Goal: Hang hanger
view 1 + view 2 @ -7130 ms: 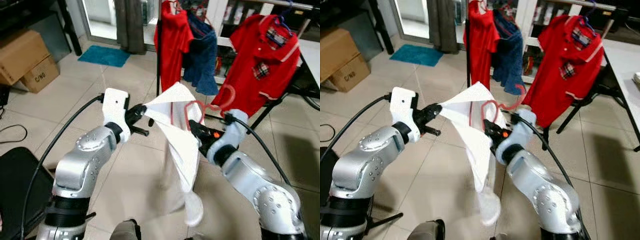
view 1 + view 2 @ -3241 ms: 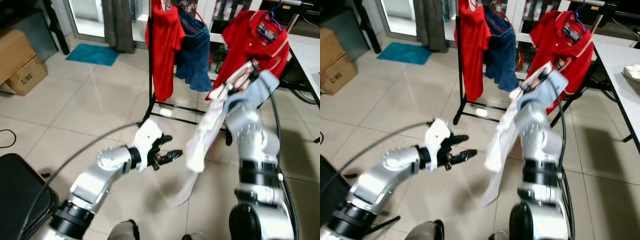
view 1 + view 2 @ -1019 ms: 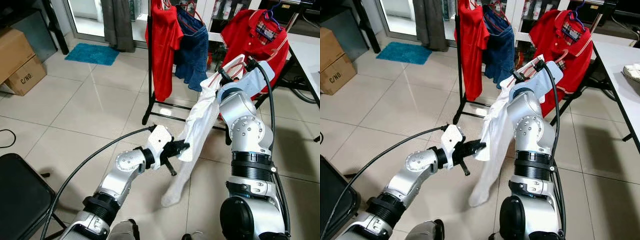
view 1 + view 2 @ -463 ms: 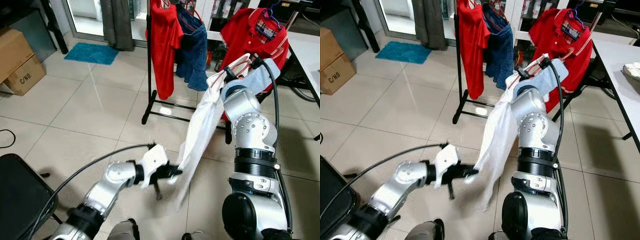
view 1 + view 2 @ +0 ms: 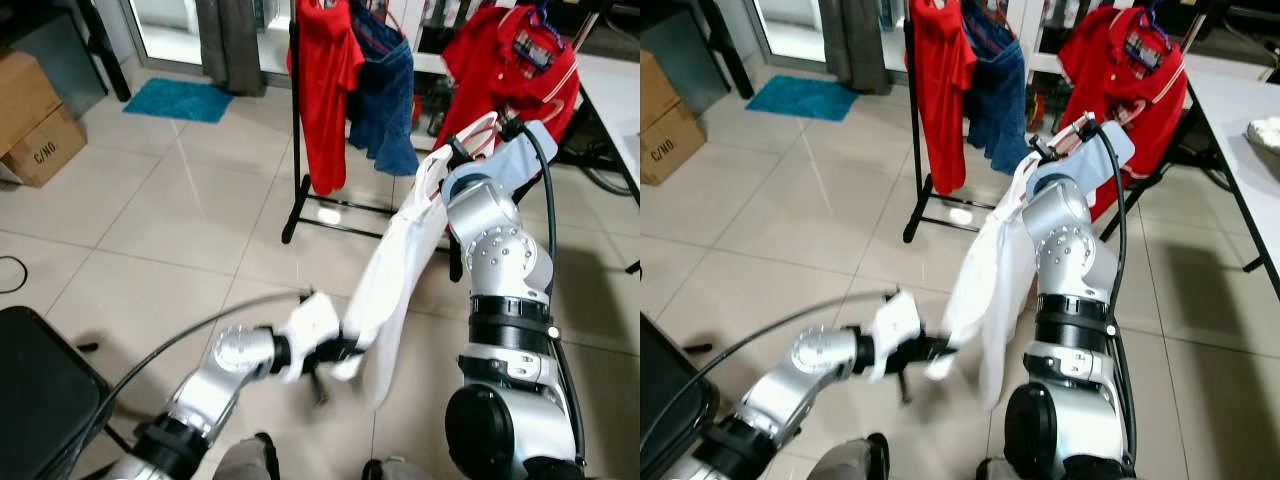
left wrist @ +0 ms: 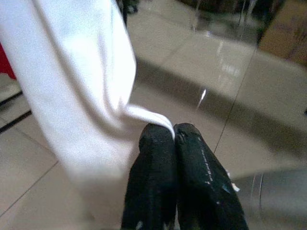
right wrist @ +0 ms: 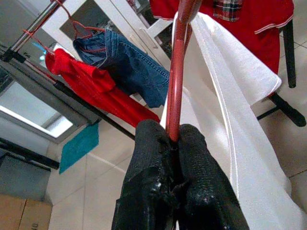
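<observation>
While right claw (image 7: 173, 139) grips hanger (image 7: 178, 62), left claw (image 6: 173, 134) pulled shirt (image 5: 395, 270) hem lower.

two red shirts (image 5: 323, 75), one white garment (image 5: 395, 270)

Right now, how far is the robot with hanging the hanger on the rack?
Done: the white garment is already on the red hanger. In hand: the right gripper is shut on the hanger, raised near the rack; the left gripper pinches the garment's lower edge, well above the floor. Left: the hanger is not yet hooked on the rack beside the red shirt and jeans.
</observation>
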